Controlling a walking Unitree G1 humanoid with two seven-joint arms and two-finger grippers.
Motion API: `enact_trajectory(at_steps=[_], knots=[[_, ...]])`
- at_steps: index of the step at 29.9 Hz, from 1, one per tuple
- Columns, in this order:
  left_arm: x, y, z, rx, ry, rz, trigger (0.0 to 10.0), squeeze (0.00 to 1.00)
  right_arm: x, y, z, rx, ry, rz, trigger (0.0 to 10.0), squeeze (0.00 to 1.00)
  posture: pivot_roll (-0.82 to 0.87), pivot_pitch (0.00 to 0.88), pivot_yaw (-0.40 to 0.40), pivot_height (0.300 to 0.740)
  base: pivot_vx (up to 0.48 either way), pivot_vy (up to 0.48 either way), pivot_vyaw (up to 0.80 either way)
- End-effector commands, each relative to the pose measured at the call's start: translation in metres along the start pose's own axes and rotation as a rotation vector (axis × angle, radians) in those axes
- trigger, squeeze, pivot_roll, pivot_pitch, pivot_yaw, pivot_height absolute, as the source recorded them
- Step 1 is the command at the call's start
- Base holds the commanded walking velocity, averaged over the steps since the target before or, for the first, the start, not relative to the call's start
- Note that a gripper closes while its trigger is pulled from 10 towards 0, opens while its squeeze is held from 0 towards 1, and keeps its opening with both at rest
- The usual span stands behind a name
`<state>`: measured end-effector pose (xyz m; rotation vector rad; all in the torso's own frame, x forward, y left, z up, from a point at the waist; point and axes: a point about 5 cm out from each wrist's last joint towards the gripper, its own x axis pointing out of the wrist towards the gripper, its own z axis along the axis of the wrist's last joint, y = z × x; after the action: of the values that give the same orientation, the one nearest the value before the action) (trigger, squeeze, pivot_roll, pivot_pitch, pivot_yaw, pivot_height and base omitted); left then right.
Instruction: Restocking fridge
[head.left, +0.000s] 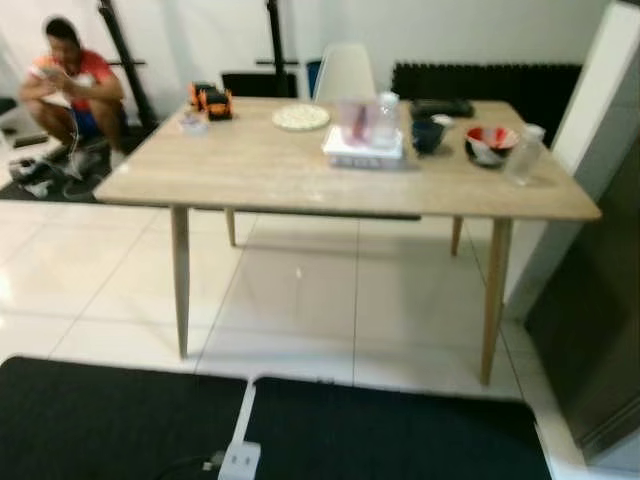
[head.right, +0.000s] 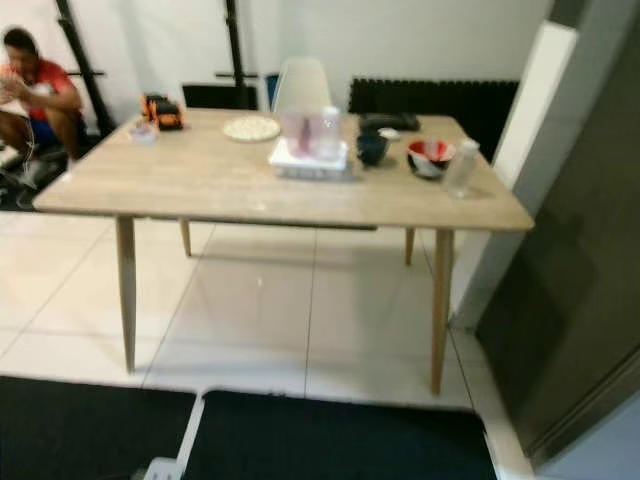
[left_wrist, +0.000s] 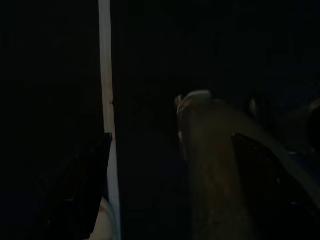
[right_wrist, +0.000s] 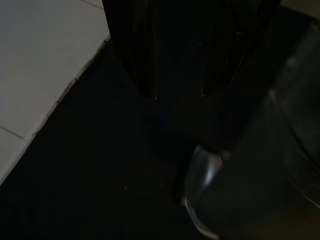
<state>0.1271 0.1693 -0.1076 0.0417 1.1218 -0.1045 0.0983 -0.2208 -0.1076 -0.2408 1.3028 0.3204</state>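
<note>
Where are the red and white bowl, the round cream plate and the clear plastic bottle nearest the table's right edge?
red and white bowl (head.left: 490, 144), left eye view, its inside.
round cream plate (head.left: 300, 117), left eye view, its centre.
clear plastic bottle (head.left: 523, 156), left eye view, its body.

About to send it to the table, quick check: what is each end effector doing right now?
Left end effector: idle in the dark, open or closed cannot be told.
Right end effector: idle over the black mat, cannot be told either.
</note>
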Motion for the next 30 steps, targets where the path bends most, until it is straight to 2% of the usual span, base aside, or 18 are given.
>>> enact_trajectory(at_steps=[1, 22, 30], knots=[[-0.0019, -0.0044, -0.0169, 0.01, 0.071, -0.019, 10.0, 0.0, 0.0005, 0.003, -0.0048, 0.019, 0.016, 0.004, 10.0, 0.0, -0.08, 0.0, -0.004, 0.74, 0.416, 0.0, 0.0], [-0.0019, -0.0031, -0.017, 0.007, 0.075, -0.007, 10.0, 0.0, 0.0002, 0.0019, -0.0063, 0.016, 0.027, -0.011, 10.0, 0.0, -0.09, 0.0, -0.006, 0.74, 0.407, 0.0, 0.0], [-0.0018, -0.004, -0.0166, -0.005, 0.067, -0.003, 10.0, 0.0, -0.0003, -0.0002, -0.0057, 0.016, 0.028, -0.013, 10.0, 0.0, -0.08, 0.0, -0.009, 0.74, 0.0, 0.0, 0.0]])
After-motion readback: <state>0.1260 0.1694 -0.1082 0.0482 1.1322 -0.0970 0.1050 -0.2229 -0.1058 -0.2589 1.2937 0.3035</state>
